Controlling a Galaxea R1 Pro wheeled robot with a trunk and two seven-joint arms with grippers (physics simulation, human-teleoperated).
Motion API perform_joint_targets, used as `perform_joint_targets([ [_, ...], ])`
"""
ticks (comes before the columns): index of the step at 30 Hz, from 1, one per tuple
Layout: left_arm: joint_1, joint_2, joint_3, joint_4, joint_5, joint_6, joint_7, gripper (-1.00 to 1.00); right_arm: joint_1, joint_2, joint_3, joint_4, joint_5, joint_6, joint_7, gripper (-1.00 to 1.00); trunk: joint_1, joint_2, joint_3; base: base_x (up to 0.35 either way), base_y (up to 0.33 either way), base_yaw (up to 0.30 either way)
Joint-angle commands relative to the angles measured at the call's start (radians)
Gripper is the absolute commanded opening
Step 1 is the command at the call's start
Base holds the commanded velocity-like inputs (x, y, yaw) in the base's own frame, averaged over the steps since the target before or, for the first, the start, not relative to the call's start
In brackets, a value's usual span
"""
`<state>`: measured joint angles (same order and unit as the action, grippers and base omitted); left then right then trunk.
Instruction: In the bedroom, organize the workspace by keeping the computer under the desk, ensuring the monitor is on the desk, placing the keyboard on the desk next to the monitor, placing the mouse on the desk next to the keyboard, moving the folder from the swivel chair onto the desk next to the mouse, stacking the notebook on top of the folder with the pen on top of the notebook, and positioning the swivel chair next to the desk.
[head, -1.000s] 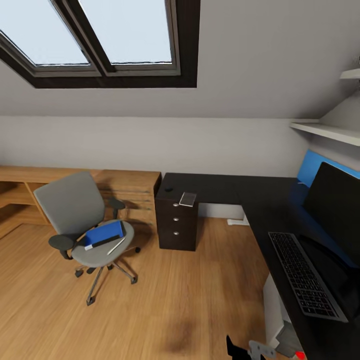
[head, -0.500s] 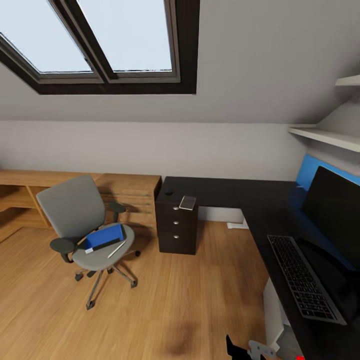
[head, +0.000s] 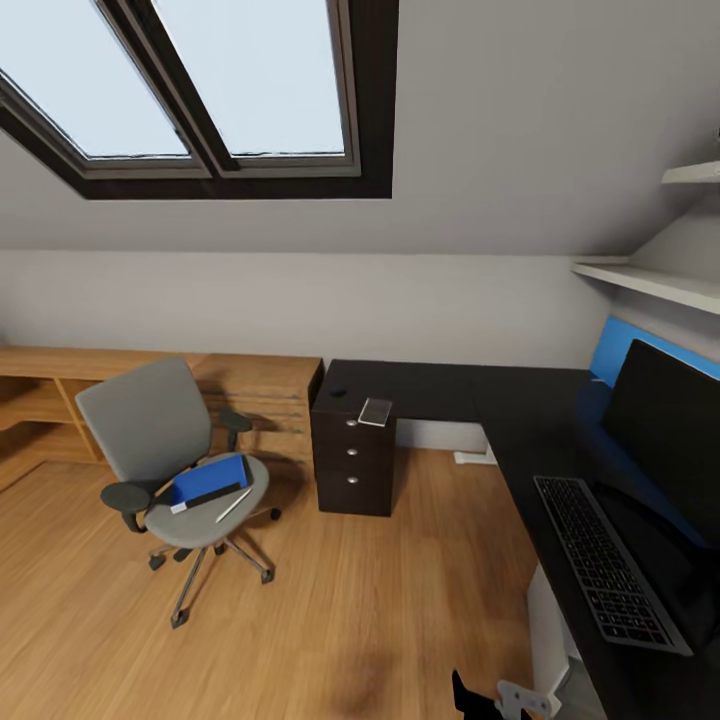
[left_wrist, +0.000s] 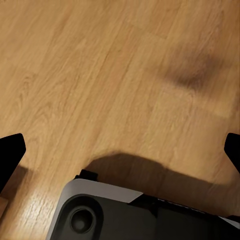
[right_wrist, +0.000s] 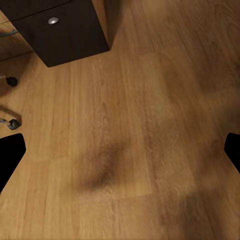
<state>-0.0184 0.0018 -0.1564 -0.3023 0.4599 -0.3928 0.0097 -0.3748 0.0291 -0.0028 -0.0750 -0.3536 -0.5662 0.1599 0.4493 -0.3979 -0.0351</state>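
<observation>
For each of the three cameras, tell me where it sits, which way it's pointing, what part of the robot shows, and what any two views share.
Head view: on the robot's head, facing the bedroom's desk, swivel chair carrying the folder and pen, keyboard and monitor; a dark robot part at the lower edge.
Left wrist view: on the left arm, aimed down at the wooden floor; left claw fingertips wide apart, grey robot body below.
Right wrist view: on the right arm, facing floor and drawer unit; right claw open.
Shared: head and right wrist views show the drawer unit.

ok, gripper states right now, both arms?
Left gripper: open, holding nothing, over bare wooden floor.
Right gripper: open, holding nothing, over the floor too.
</observation>
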Motion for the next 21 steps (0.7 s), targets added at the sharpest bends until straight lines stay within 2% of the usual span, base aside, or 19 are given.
perform_joint_targets([
  [1, -0.001, 0.000, -0.007, 0.002, 0.010, -0.004, 0.001, 1.00, -0.001, 0.000, 0.000, 0.001, -0.011, -0.003, 0.009, 1.00, 0.001, -0.002, -0.001, 0.000, 0.000, 0.000],
  [15, -0.001, -0.001, -0.010, 0.008, 0.007, -0.007, 0.000, 1.00, -0.001, 0.000, 0.000, 0.001, -0.010, -0.003, 0.009, 1.00, 0.001, -0.002, 0.021, 0.003, 0.000, 0.000],
  [21, -0.001, 0.001, -0.010, 0.008, 0.008, -0.006, 0.000, 1.00, -0.001, -0.001, 0.000, 0.001, -0.011, -0.003, 0.009, 1.00, 0.001, -0.002, 0.030, 0.186, 0.000, 0.000],
])
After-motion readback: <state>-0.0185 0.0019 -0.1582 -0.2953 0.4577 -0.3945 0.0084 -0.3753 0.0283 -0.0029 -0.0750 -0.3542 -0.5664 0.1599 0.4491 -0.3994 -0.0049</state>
